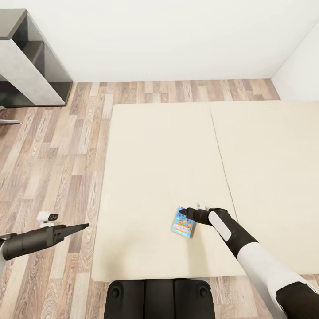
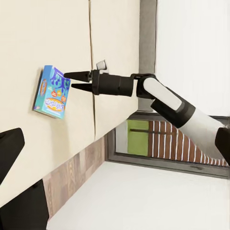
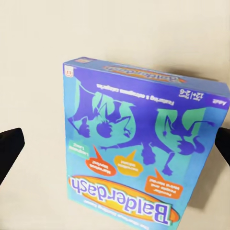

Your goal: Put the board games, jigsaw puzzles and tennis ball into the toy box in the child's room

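- Board game: a blue box printed "Balderdash" is lying flat on the cream bed, near the bed's front edge and just left of the seam between the two mattress halves. It is also appearing in the right wrist view and the left wrist view.
- Right gripper: it is reaching over the bed with its fingertips at the far edge of the board game. In the left wrist view the two fingers are standing apart, the tips just beside the box edge. In the right wrist view the fingertips are showing at either side of the box, wider than the box itself. It is holding nothing.
- Left gripper: it is hovering over the wood floor, left of the bed and well apart from the board game. The fingers are wide open, one hiding the other in the head view, with nothing between them.
- Robot base: the dark base is sitting against the bed's front edge.
- Shelf unit: a grey unit is standing against the far white wall, in the far left corner.
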Available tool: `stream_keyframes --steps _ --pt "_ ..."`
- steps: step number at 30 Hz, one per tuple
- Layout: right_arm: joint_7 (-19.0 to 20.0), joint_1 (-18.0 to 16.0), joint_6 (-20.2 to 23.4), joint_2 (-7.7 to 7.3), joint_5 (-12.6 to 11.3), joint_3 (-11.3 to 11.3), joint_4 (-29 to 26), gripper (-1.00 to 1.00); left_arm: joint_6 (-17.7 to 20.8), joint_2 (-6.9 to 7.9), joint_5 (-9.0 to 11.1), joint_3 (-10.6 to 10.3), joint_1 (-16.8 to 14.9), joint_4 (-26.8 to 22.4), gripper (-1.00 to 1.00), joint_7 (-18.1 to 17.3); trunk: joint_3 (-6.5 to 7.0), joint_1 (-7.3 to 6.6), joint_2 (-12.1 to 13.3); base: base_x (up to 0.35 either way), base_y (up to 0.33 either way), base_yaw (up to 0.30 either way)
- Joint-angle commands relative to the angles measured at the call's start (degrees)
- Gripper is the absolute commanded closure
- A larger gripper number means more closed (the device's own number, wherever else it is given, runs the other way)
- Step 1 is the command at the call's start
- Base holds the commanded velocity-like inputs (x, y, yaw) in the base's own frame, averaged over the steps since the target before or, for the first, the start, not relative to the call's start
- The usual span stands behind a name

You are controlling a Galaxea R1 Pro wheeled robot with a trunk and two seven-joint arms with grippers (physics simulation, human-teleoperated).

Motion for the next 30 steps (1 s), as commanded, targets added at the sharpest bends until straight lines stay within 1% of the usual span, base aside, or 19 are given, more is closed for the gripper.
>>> stream_keyframes --steps 1,9,30 --pt "-0.13 -0.03 0.14 -0.07 -0.18 0.24 -0.08 -1.0 0.6 0.03 -0.01 0.09 0.0 -0.01 -1.0 -0.38 -0.06 0.03 -0.09 0.0 0.0 0.0" --pt "-0.14 -0.03 0.14 -0.06 -0.18 0.32 -0.13 -1.0 0.6 0.07 -0.06 0.4 0.05 0.01 -1.0 -1.12 -0.06 0.03 -0.09 0.0 0.0 0.0" --pt "-0.09 -0.03 0.14 -0.53 -0.18 0.33 -0.13 -1.0 0.59 0.07 -0.06 0.43 0.06 0.01 -1.0 -1.19 -0.21 0.03 -0.09 0.0 0.0 0.0"
